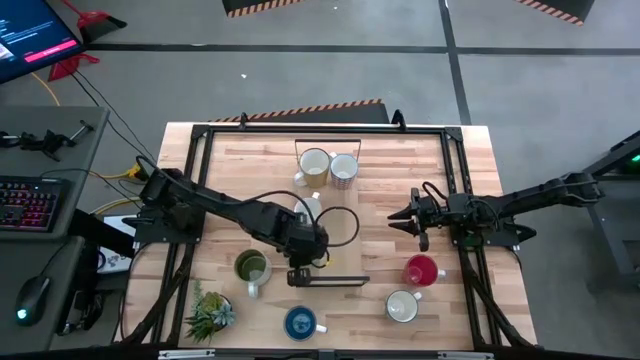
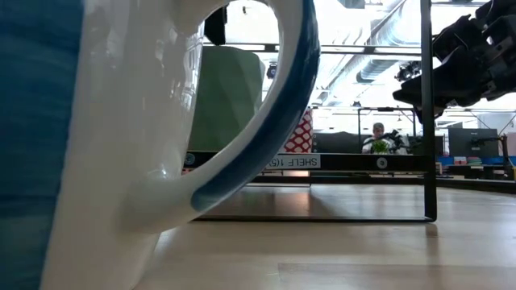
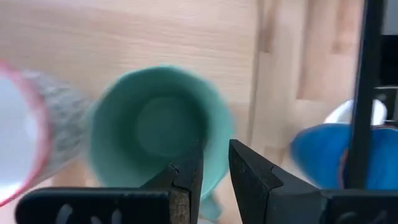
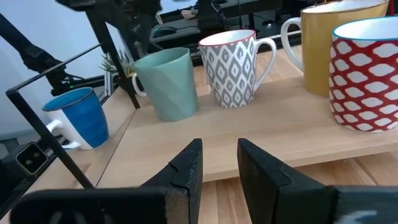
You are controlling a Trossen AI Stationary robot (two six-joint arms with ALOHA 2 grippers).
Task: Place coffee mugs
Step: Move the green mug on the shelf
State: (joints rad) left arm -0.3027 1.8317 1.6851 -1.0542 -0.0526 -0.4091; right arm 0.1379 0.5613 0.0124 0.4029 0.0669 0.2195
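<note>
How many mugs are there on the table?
8. Yellow mug and red-patterned mug at the back; grey-patterned mug and teal mug mid-table by the left arm; olive mug, blue mug, red mug, white mug in front.

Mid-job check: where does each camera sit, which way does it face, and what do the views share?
High: above the table, looking straight down; both arms, left end effector, right end effector.
Low: at table-top height, looking level across; blue mug fills it, one arm upper right.
Left wrist: looks down into teal mug; own fingers in front.
Right wrist: looks across at the teal mug and patterned mug; own fingers in front.
Shared: the blue mug shows in all four.
</note>
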